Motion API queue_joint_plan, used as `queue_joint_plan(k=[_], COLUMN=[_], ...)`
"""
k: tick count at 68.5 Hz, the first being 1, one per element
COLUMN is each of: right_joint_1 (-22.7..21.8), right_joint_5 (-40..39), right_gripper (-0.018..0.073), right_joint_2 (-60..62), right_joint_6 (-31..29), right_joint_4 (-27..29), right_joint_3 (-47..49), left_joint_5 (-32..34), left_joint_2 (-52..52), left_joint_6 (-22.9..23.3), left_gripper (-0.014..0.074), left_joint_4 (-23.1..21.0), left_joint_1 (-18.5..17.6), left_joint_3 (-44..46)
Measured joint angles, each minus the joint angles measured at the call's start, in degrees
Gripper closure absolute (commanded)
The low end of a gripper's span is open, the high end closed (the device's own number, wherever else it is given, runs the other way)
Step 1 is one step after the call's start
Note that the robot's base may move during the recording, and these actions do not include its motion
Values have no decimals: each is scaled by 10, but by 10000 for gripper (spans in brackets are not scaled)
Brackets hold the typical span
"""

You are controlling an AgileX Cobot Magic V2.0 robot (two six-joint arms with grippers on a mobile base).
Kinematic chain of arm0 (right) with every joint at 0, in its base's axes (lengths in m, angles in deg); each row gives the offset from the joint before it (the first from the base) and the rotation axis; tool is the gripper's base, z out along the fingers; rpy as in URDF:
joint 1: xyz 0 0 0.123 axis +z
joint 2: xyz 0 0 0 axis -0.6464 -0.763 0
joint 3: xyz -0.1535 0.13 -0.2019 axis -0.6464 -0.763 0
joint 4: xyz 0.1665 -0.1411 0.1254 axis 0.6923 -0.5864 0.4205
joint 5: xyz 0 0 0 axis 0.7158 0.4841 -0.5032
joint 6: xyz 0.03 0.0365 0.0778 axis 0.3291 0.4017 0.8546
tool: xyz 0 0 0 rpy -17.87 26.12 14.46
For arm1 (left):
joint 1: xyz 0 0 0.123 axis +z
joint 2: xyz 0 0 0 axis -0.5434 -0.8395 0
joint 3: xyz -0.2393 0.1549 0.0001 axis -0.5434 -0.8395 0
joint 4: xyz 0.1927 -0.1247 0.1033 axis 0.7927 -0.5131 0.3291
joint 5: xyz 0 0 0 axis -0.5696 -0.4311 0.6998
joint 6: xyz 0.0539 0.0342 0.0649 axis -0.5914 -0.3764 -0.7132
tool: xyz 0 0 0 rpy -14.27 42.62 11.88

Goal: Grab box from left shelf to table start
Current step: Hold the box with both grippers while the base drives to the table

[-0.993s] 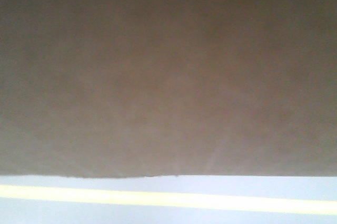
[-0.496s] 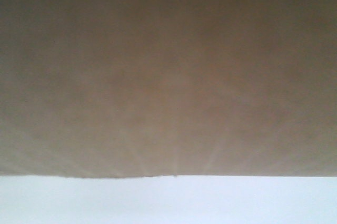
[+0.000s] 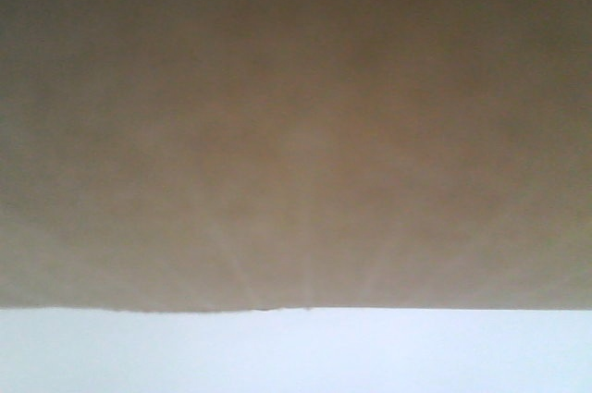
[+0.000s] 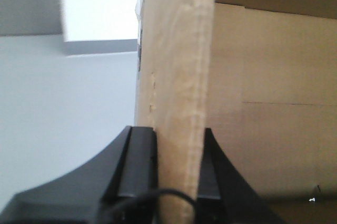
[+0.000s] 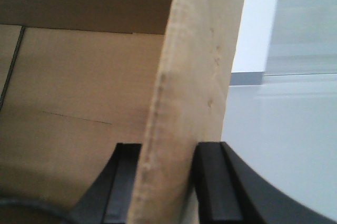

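We hold the cardboard box [image 3: 296, 134] with both arms. It fills almost the whole front view, very close to the camera. The floor [image 3: 296, 356] shows only as a pale strip along the bottom.

At the bottom middle of the left wrist view, our left gripper [image 4: 176, 137] is closed tight on one side wall of the box. Cardboard fills the whole gap. Our right gripper [image 5: 168, 150] pinches the other wall the same way.

We think a grip on each side keeps the wide box from tipping. We cannot tell if the box touches the floor.
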Motion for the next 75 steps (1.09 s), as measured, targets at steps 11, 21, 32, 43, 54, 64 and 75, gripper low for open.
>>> queue_joint_plan(k=[11, 21, 32, 43, 54, 64, 75], right_joint_1=[0, 0, -1, -1, -1, -1, -1], right_joint_5=[0, 1, 0, 1, 1, 1, 1], right_gripper=[500, 500, 500, 500, 500, 500, 500], right_joint_2=[0, 0, 0, 0, 0, 0, 0], right_joint_6=[0, 0, -1, -1, -1, -1, -1], right_joint_4=[1, 1, 2, 2, 2, 2, 2], right_joint_3=[0, 0, 0, 0, 0, 0, 0], left_joint_5=[0, 0, 0, 0, 0, 0, 0], left_joint_2=[0, 0, 0, 0, 0, 0, 0], left_joint_6=[0, 0, 0, 0, 0, 0, 0], left_gripper=[689, 689, 689, 689, 689, 689, 689], left_joint_4=[0, 0, 0, 0, 0, 0, 0], left_joint_1=[0, 0, 0, 0, 0, 0, 0], left_joint_3=[0, 0, 0, 0, 0, 0, 0])
